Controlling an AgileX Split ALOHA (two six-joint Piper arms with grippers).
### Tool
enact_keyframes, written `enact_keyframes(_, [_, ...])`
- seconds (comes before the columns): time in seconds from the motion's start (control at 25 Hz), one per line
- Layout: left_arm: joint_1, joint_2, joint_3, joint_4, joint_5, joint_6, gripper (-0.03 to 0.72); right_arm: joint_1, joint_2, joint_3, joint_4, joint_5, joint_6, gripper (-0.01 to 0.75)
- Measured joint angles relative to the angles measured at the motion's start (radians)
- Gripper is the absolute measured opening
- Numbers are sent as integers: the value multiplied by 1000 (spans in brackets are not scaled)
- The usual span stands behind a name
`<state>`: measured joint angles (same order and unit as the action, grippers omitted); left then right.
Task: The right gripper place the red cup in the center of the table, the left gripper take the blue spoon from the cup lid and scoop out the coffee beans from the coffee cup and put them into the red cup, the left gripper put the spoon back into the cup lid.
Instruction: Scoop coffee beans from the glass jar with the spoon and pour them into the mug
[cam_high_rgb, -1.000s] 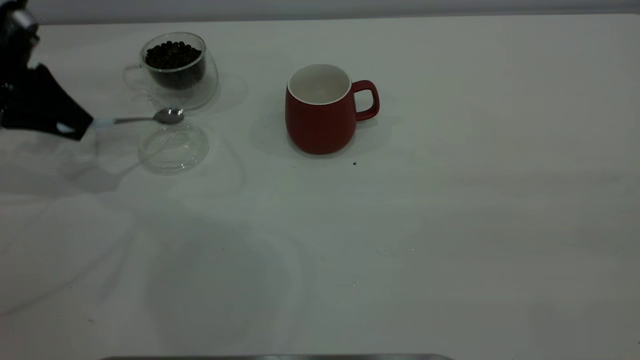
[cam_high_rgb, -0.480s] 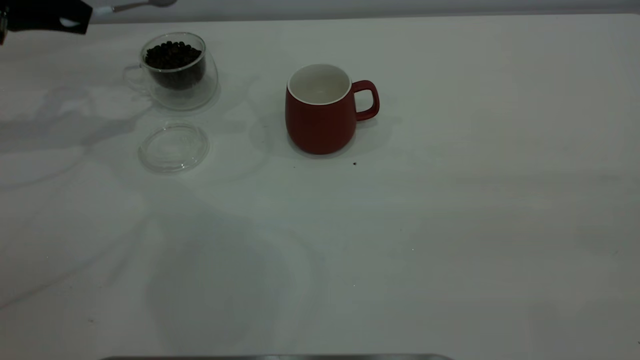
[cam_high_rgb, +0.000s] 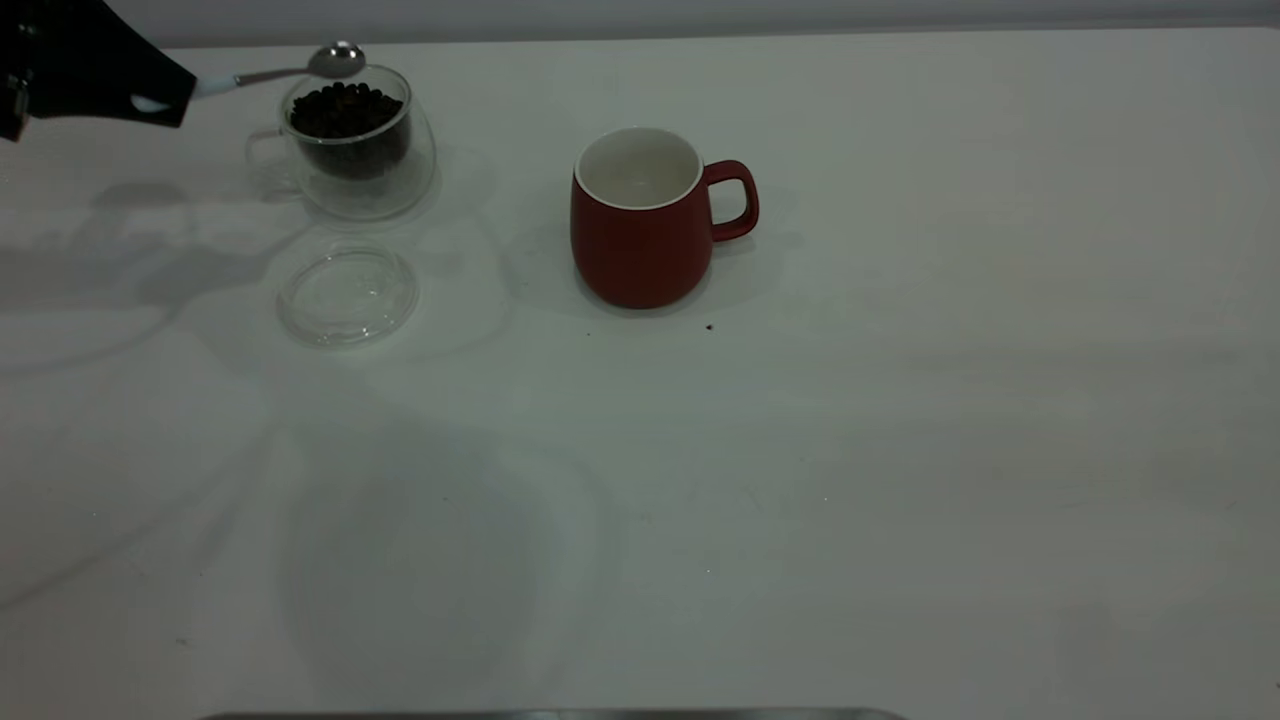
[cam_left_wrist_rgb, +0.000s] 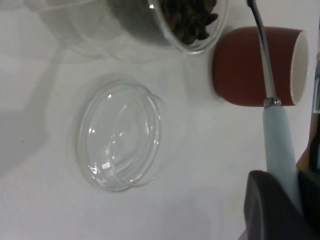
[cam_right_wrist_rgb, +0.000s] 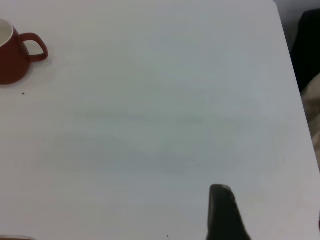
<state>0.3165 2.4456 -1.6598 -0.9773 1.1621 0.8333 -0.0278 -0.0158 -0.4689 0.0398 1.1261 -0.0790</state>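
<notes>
A large plain white tabletop (cam_high_rgb: 900, 450) fills the exterior view, most of it bare, with wide open room across its right and near parts. Only this view shows the whole layout. Near the middle stands a matte dark red ceramic mug (cam_high_rgb: 640, 220), white inside, its loop handle pointing toward the right side. Well apart to its left, close to the far edge, sits a clear double-walled glass cup (cam_high_rgb: 350, 140) filled with dark roasted coffee beans (cam_high_rgb: 345, 108). Just in front of the glass cup lies a small round clear glass lid (cam_high_rgb: 347, 296), flat on the table with nothing in it.

At the far left edge, the black left gripper (cam_high_rgb: 150, 95) is clenched on the pale blue handle of a small steel teaspoon (cam_high_rgb: 290, 68), holding it raised with its bowl at the glass cup's far rim (whether the bowl touches the rim cannot be told).

The left wrist view adds a close look: the spoon's blue handle (cam_left_wrist_rgb: 280, 145) pinched between dark jaws.

The right wrist view shows one dark finger (cam_right_wrist_rgb: 225, 215) of the right gripper above bare table near the right edge, the mug (cam_right_wrist_rgb: 12, 50) far off; the gripper is partly open.
</notes>
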Motion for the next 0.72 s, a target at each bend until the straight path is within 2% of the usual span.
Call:
enact_keyframes(0.44, [-1, 22, -5, 22, -114, -66, 126, 0, 0, 0, 0, 0, 0, 479])
enact_keyframes(0.72, [-23, 35, -5, 38, -130, -71, 126, 0, 0, 0, 0, 0, 0, 479])
